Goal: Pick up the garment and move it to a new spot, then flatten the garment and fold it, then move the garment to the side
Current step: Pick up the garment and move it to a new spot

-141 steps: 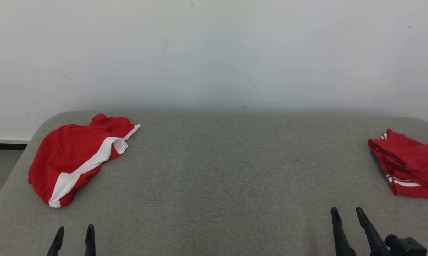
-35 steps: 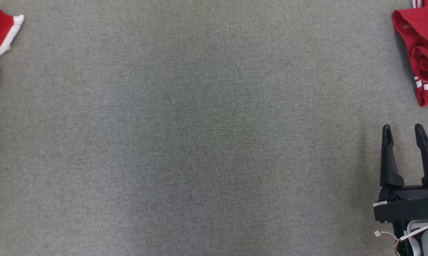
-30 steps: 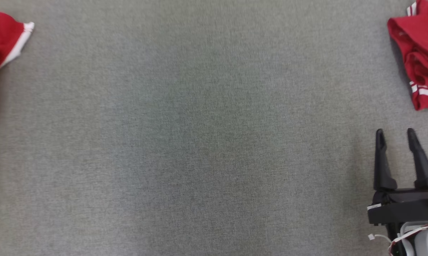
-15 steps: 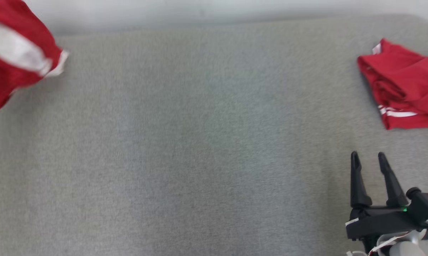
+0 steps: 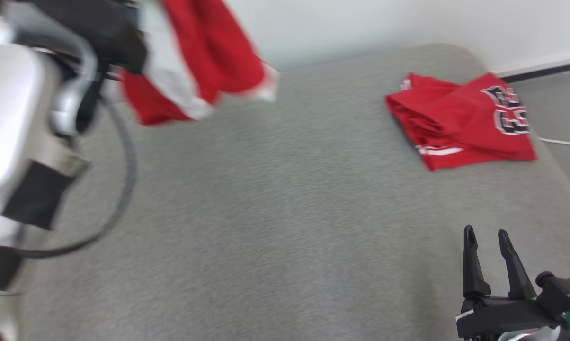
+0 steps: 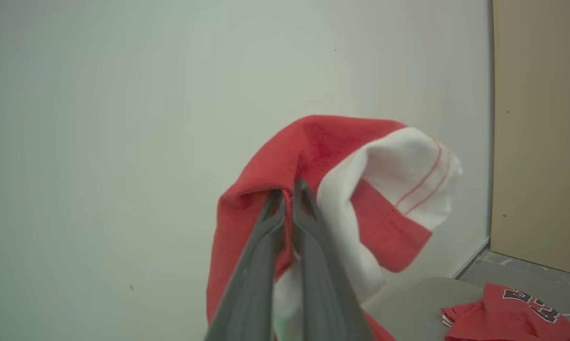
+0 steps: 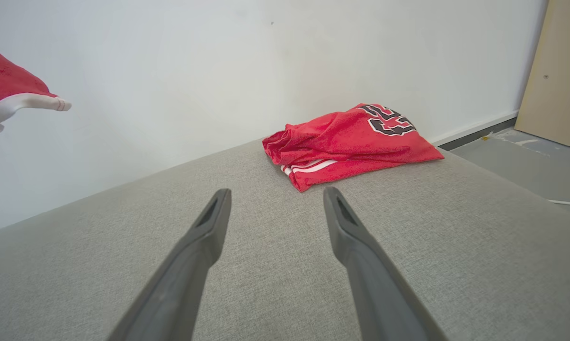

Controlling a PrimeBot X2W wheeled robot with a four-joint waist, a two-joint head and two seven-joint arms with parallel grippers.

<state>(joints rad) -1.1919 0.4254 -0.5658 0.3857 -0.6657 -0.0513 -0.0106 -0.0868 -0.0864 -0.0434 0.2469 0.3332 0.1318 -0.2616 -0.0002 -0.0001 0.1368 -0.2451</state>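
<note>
- While earlier lying on bench (image 5: 285,213), now hangs lifted in left gripper (image 6: 289,188), clamped tight on red-and-white garment (image 6: 342,142).
- Keeps right gripper (image 5: 485,231) apart, empty, near folded jersey (image 5: 460,123).

Folded red jersey (image 5: 460,125), dark numerals, white stripes, lies near far corner of grey fabric surface (image 5: 275,203). White wall (image 5: 360,23) behind. Dark baseboard (image 5: 540,70) at wall foot. White cable (image 5: 566,143) on grey floor (image 5: 559,104) beside surface. Tan panel (image 6: 540,132) past wall's end.

right jaws gape over grey cushion (image 7: 455,246), folded red jersey (image 7: 351,137) lying ahead.
</note>
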